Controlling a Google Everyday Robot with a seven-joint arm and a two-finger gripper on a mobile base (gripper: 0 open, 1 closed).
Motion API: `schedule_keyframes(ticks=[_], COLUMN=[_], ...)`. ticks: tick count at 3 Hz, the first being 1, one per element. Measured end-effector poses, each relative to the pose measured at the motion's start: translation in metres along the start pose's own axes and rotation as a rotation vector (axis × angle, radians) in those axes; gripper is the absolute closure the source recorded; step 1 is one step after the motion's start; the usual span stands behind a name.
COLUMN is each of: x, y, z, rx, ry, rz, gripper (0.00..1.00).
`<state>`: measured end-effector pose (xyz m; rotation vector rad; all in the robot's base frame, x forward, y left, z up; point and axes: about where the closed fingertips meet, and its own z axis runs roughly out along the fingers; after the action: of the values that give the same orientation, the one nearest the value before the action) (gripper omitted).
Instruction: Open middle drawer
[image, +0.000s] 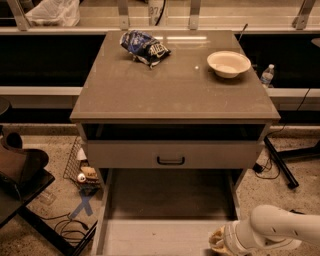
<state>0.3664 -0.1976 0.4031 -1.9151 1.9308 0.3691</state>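
**Q:** Fingers of the gripper (218, 242): spread or closed?

**R:** I cannot tell. The gripper sits at the front right corner of the middle drawer (160, 235), which stands well out toward the camera.

**Q:** Which way would more pull go?

**R:** Likely straight toward the camera. The drawer's long side runs leftward from the gripper.

**Q:** Counts?

**R:** One taller drawer (125, 154) behind and above the middle drawer, with one black handle (170, 160). On the surface (175, 95) above that, one chip bag (145, 47) and one bowl (228, 63).

White arm (282, 227): thick, smooth, rounded tube with a soft sheen, shaded grey along the underside. Ringed cream wrist collar (236, 239) at its end, then a pale tan end effector (218, 242), low at the right of the view.
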Motion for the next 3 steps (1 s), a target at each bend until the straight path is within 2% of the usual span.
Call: schedule_keyframes(ticks=[1, 2, 3], x=[-0.002, -0.006, -0.007], y=[0.039, 0.062, 0.062], z=[-0.005, -0.014, -0.017], rx=[-0.041, -0.069, -0.069], ry=[0.013, 0.022, 0.021], rz=[0.042, 0.067, 0.067], gripper=[1.00, 0.79, 0.48])
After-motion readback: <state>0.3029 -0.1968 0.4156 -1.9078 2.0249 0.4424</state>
